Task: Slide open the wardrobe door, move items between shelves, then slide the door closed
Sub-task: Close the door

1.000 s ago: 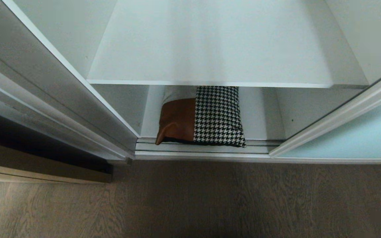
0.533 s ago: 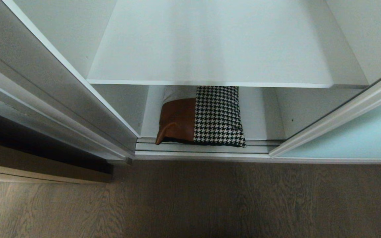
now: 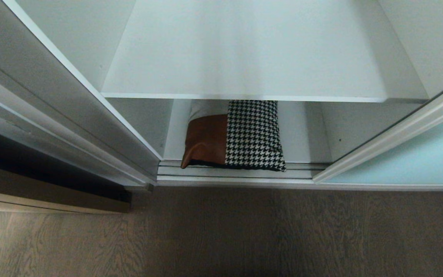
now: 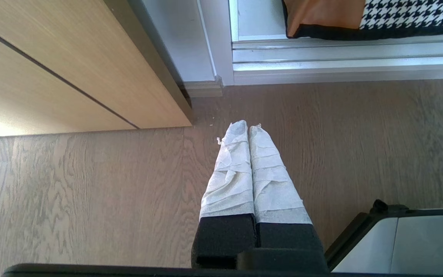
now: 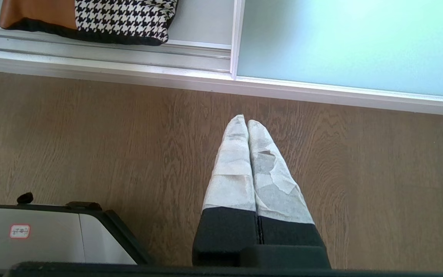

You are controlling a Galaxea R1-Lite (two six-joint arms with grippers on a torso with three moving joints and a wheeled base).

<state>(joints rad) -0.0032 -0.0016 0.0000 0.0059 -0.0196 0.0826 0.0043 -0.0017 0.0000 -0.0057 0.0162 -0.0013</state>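
Change: nothing has moved since the earlier head views.
Sliding wardrobe door [image 3: 417, 161]: pushed to the right, opening free.
Bag [image 3: 237, 134]: flat on the bottom shelf [image 3: 302, 130], under the upper shelf [image 3: 244, 50], front edge at the door track [image 3: 233, 173].
Left gripper [image 4: 248, 129]: closed, empty, above the wooden floor [image 3: 221, 234].
Right gripper [image 5: 243, 119]: closed, empty, above the floor.

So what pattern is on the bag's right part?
Black-and-white houndstooth on the bag; the head view shows it best.
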